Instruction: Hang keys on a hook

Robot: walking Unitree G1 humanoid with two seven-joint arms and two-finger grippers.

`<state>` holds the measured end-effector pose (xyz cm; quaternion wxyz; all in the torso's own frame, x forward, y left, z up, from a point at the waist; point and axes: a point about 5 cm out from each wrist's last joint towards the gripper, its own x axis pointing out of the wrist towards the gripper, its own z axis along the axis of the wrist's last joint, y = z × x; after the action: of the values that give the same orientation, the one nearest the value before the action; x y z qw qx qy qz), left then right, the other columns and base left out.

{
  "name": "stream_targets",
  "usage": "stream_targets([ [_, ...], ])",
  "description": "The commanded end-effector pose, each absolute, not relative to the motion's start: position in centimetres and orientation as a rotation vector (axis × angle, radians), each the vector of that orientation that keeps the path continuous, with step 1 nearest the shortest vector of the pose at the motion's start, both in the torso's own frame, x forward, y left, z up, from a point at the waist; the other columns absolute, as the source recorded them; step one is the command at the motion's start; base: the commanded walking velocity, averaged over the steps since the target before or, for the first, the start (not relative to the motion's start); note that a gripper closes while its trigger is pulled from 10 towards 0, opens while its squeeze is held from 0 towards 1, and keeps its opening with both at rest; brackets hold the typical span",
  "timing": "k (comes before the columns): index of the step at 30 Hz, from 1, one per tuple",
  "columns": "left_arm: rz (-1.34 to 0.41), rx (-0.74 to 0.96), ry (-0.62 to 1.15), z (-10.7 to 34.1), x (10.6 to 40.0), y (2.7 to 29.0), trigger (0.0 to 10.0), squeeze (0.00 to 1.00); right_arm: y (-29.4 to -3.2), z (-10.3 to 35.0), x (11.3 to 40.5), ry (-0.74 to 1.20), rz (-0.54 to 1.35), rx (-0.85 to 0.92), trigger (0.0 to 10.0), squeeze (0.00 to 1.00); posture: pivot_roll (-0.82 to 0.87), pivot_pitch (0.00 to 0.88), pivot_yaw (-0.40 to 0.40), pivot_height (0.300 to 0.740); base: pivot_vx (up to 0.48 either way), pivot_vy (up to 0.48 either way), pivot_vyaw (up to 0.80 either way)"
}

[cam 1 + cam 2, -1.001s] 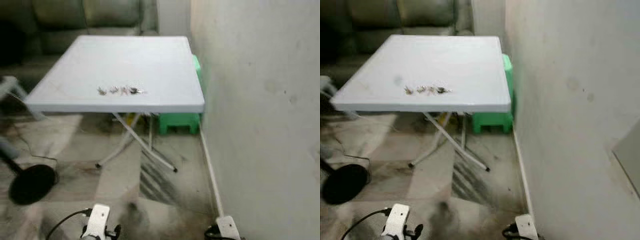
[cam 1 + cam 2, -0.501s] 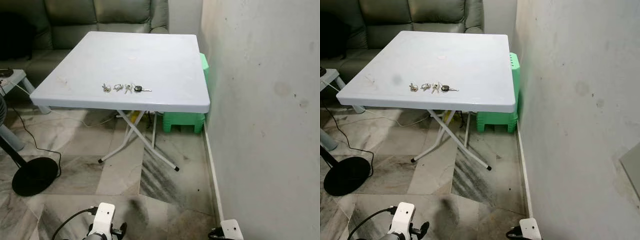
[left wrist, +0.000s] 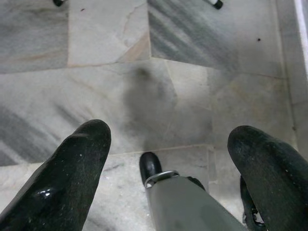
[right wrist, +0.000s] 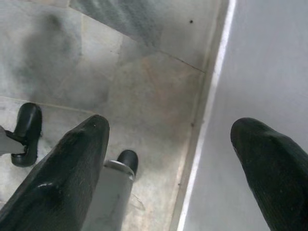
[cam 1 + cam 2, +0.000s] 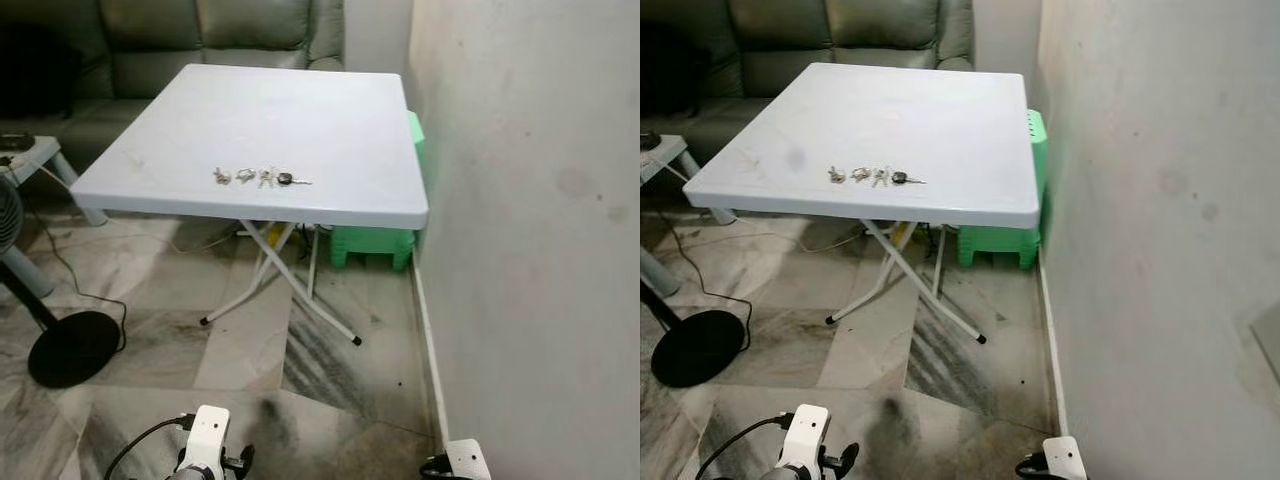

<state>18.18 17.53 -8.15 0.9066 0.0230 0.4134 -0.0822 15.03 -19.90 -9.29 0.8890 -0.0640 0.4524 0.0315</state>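
Keys (image 5: 262, 178): a loose bunch strung in a short row, one with a dark head at the wall-side end. They lie flat near the front edge of the table, well ahead of and above both grippers, touching neither.

Table (image 5: 330, 110): pale grey folding top on crossed white legs, its far side edge close to the wall.

Left gripper (image 3: 168, 168): hangs low over the marble floor, well short of the table. Its two black fingers (image 3: 67, 178) stand wide apart with nothing between them. Past the fingers, the robot's own grey leg and dark foot show below.

Right gripper (image 4: 173, 168): hangs low beside the wall (image 4: 269, 62), directly over the white skirting strip. Its fingers (image 4: 62, 168) are spread wide and empty.

Floor (image 5: 240, 350): grey-veined marble tiles with a darker streaked slab under the table legs, ahead of both grippers.

Green stool (image 5: 375, 243): plastic, tucked under the table's wall-side edge, ahead of the right gripper.

Fan base (image 5: 75, 347): black round disc with a trailing cord, ahead of and outboard of the left gripper.

Sofa (image 5: 200, 30): dark grey-green, beyond the table's far edge.

Small side table (image 5: 30, 155): pale, partly in view, far to the left gripper's outer side.
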Motion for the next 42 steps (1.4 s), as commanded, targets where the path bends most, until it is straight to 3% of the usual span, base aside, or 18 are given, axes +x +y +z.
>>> stream_targets([
  [1, -0.164, 0.042, 0.860, -8.11, 18.28, 17.72, 10.0, 0.00, -19.88, -9.23, 15.18, 0.936, 0.064, -0.129, 10.0, 0.00, -0.08, 0.000, 0.004, 0.740, 0.000, 0.292, 0.00],
  [42, -0.167, 0.048, 0.866, -8.09, 18.40, 17.72, 10.0, 0.00, -19.67, -9.25, 15.20, 0.935, 0.071, -0.126, 10.0, 0.00, -0.08, 0.000, 0.004, 0.740, 0.000, 0.349, 0.00],
])
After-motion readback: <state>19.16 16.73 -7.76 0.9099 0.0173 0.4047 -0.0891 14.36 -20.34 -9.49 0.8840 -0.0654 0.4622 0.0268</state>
